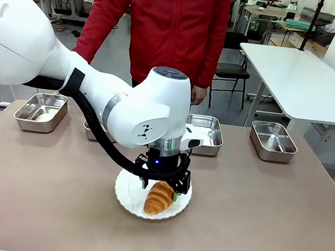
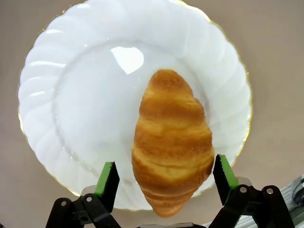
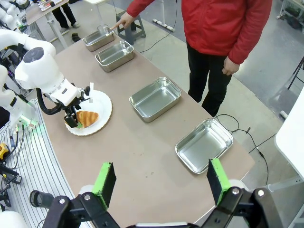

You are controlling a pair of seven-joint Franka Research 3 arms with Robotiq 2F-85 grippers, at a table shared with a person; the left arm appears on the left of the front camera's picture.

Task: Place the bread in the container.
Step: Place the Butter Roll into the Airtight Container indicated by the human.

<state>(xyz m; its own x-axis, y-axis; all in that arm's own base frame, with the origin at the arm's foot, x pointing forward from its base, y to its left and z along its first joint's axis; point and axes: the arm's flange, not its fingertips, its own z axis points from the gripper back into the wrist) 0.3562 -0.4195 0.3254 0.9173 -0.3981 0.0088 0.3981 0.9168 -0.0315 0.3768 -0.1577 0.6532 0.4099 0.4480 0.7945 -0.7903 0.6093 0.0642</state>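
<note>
The bread (image 1: 159, 198) lies on the plate (image 1: 125, 196) by the desk's (image 1: 265, 220) near edge, with the left gripper (image 2: 165, 171) spread astride it and the right gripper (image 3: 160, 178) likewise released. Grasping it and moving it to a far-edge container (image 1: 40, 112) remain.

This looks like a robotics lab or workshop. A white robot arm (image 1: 38, 46) works at a brown table (image 1: 277, 221). Behind it, plain white tables (image 1: 305, 74) and a black chair (image 1: 228, 72) stand on a bare grey floor (image 3: 270, 85), with loose cables (image 3: 228, 116) trailing across it.
</note>
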